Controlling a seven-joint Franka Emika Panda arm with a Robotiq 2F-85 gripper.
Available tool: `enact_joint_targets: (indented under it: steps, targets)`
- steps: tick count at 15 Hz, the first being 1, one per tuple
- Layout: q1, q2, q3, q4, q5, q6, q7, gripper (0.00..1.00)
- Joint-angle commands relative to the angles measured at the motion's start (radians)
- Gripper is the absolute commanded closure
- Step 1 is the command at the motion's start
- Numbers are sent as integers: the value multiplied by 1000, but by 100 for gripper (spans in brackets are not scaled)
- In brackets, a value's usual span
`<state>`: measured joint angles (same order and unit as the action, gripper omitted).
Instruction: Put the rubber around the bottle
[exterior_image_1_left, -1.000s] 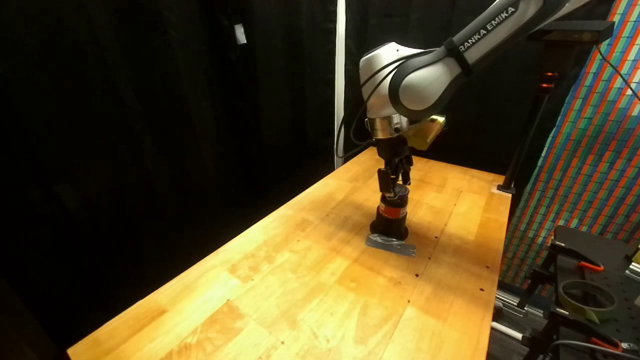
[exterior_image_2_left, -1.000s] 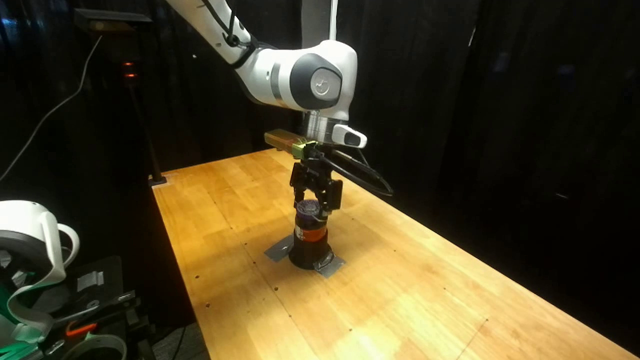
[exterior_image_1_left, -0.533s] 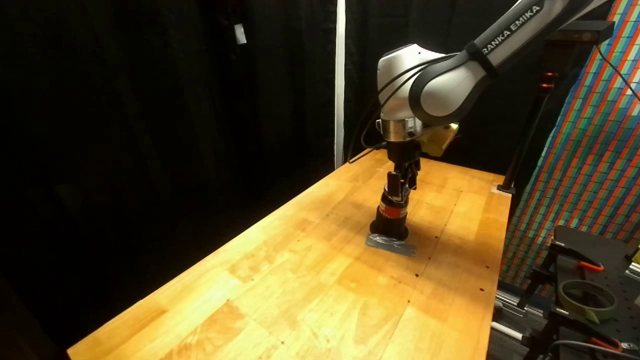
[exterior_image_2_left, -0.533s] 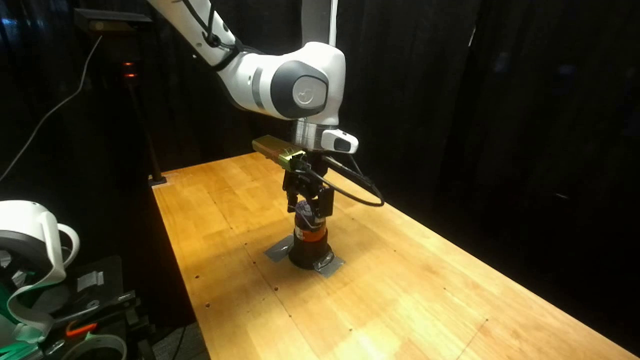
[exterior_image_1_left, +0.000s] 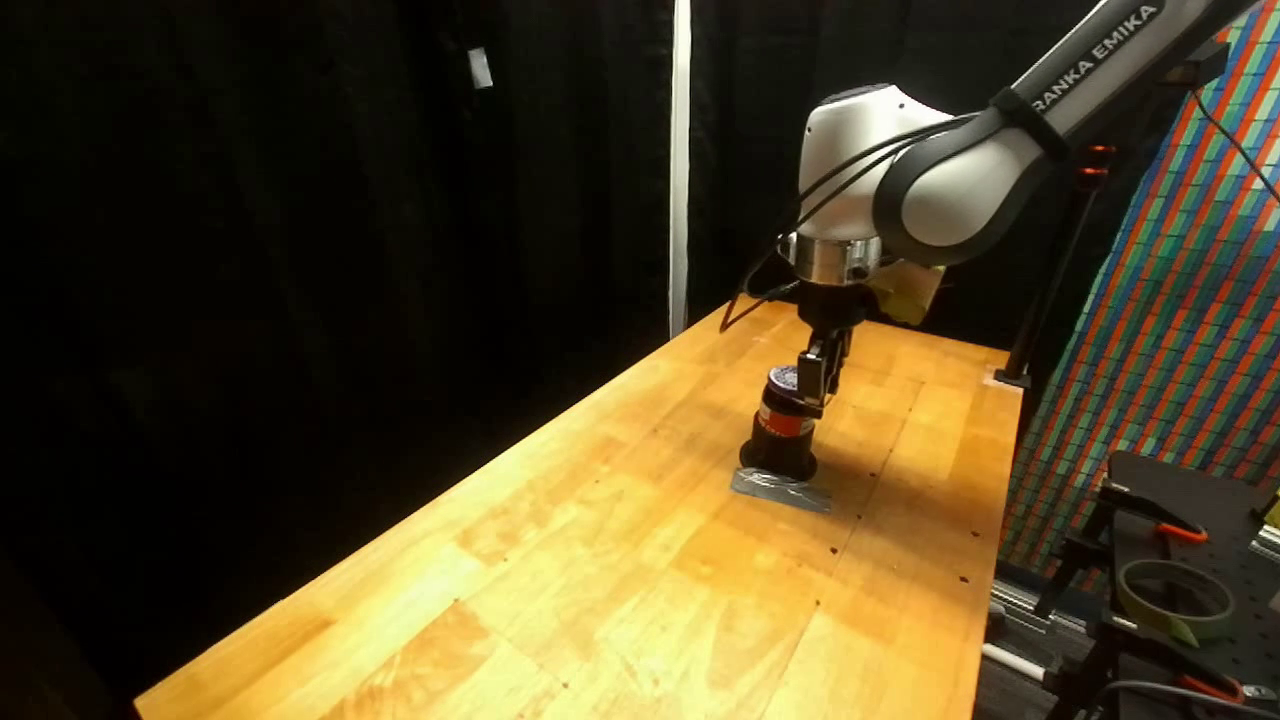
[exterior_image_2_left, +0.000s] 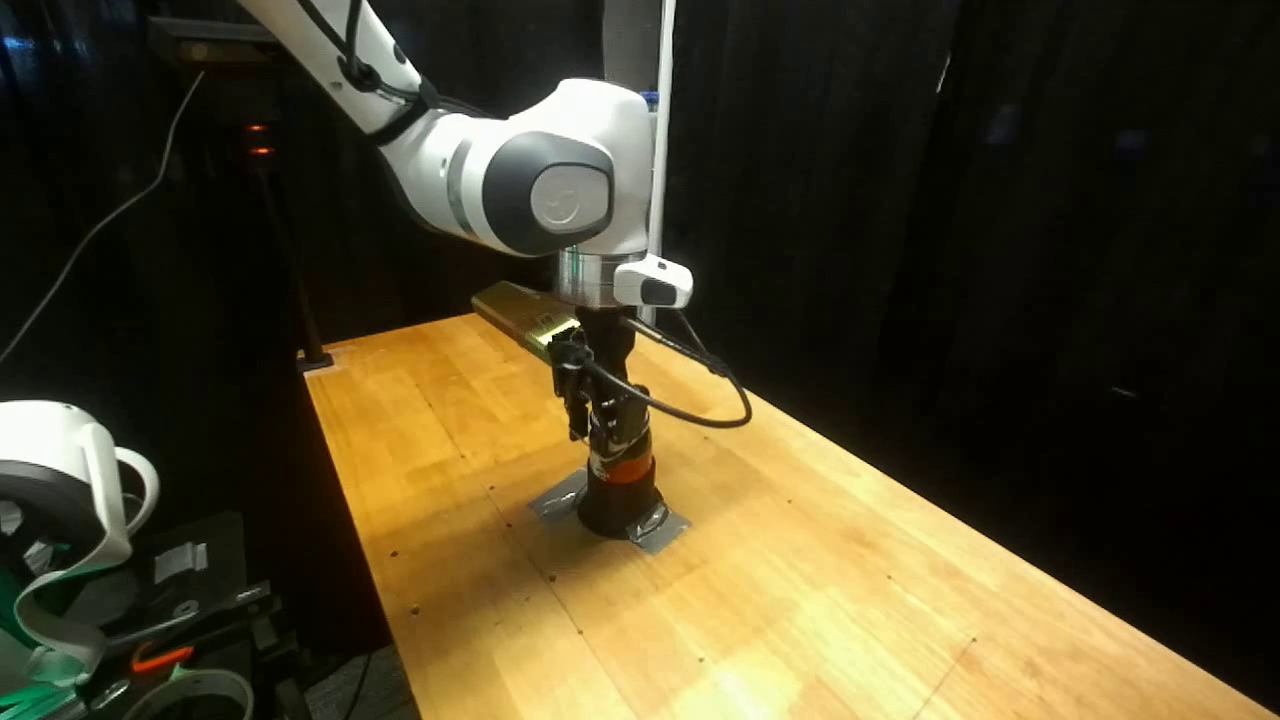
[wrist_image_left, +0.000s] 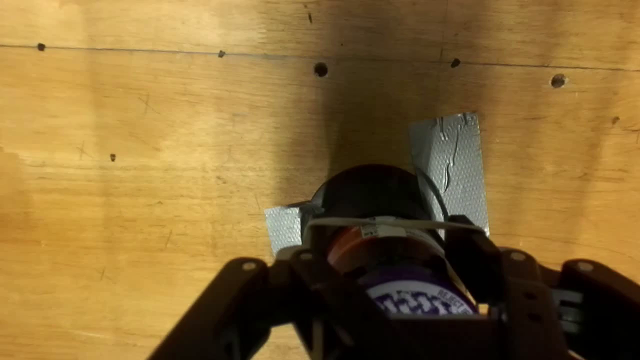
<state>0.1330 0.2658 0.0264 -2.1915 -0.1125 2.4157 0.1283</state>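
Observation:
The bottle stands upright on the table, with a purple and white cap (wrist_image_left: 415, 297) and a red-orange band that shows in both exterior views (exterior_image_1_left: 785, 420) (exterior_image_2_left: 627, 468). Its lower part sits in a dark flared base (wrist_image_left: 372, 192). The pale rubber (wrist_image_left: 425, 224) is stretched between my gripper's two fingers (wrist_image_left: 390, 232). One strand crosses in front of the bottle's label; the rest is mostly hidden. My gripper is open, its fingers on either side of the bottle's top. In the exterior views the gripper (exterior_image_1_left: 820, 398) (exterior_image_2_left: 603, 440) is low, beside the cap and partly hiding it.
Grey tape (wrist_image_left: 452, 165) holds the base to the wooden table (exterior_image_1_left: 600, 580). A pole stand (exterior_image_1_left: 1015, 375) is at the table's far corner. A side bench with a tape roll (exterior_image_1_left: 1175, 600) is beside the table.
The arm has moved right in one exterior view and left in the other, and the gripper has sunk slightly, from over the cap to beside it. The bottle and base have not moved.

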Motion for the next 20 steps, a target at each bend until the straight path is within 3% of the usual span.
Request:
enact_joint_targets:
  steps: [1, 6, 11, 14, 17, 18, 19, 20]
  targets:
    - [-4, -64, 0, -129, -45, 142, -5, 67]
    - [7, -136, -19, -275, -165, 393, 29, 100]
    - [-1, -231, -63, -417, -267, 630, 73, 97]
    - [-17, -264, -62, -489, -207, 814, 65, 98]
    - [-23, -266, -87, -535, -217, 970, 81, 98]
    - [-53, -270, -41, -559, -127, 1004, 3, 98]
    - [-29, -264, -85, -566, -196, 1030, 60, 98]
    - [-31, -264, -85, -575, -183, 1052, 40, 98]
